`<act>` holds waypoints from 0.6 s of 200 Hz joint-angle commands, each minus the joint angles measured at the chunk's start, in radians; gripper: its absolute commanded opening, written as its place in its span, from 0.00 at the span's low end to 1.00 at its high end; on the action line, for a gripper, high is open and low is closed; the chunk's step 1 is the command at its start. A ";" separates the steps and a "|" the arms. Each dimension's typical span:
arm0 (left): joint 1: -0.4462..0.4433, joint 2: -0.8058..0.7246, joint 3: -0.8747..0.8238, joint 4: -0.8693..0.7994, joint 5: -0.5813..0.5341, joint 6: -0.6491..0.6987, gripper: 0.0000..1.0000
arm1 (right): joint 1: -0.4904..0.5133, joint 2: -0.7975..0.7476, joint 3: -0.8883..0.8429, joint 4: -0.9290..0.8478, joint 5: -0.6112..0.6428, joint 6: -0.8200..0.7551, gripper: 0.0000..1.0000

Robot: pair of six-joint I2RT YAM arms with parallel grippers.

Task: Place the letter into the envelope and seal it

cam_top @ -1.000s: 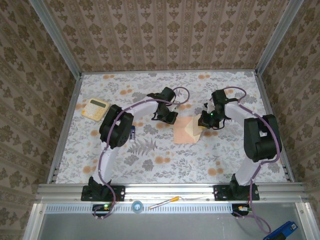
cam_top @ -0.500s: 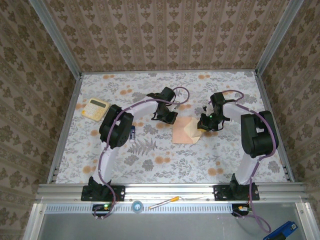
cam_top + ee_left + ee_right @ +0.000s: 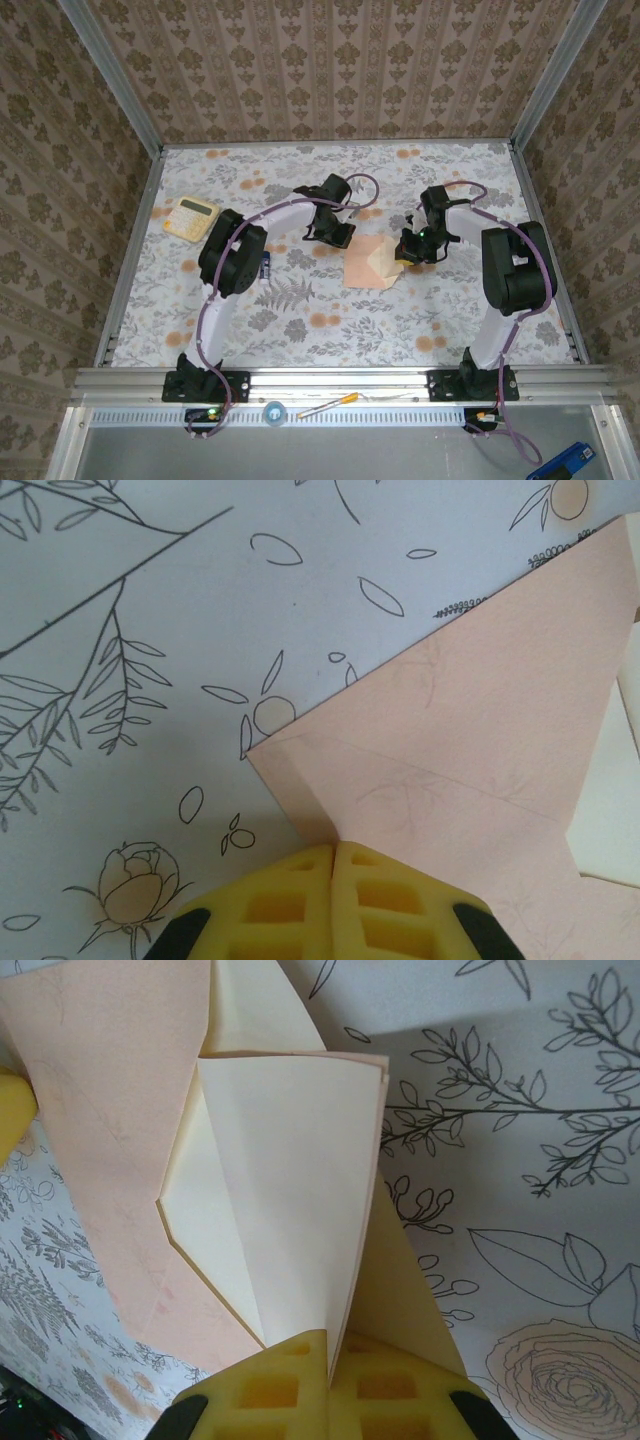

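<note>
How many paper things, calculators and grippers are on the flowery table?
Paper things: 2 (salmon-pink paper envelope, cream-faced folded paper letter)
Calculators: 1 (cream rectangular plastic calculator)
Grippers: 2 (left gripper, right gripper)
Total: 5

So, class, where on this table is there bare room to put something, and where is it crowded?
Free: the near strip between the envelope and the front rail, and the far edge behind the calculator. Crowded: around the envelope.
</note>
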 commanded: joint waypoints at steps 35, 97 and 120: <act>-0.009 0.046 -0.027 -0.112 -0.074 0.010 0.00 | 0.004 -0.010 0.005 -0.090 0.068 -0.013 0.00; -0.012 0.048 -0.030 -0.102 -0.074 -0.013 0.00 | 0.029 -0.009 -0.008 -0.055 0.077 0.026 0.00; -0.017 0.046 -0.035 -0.100 -0.072 -0.016 0.00 | 0.047 -0.002 -0.008 -0.031 0.078 0.052 0.00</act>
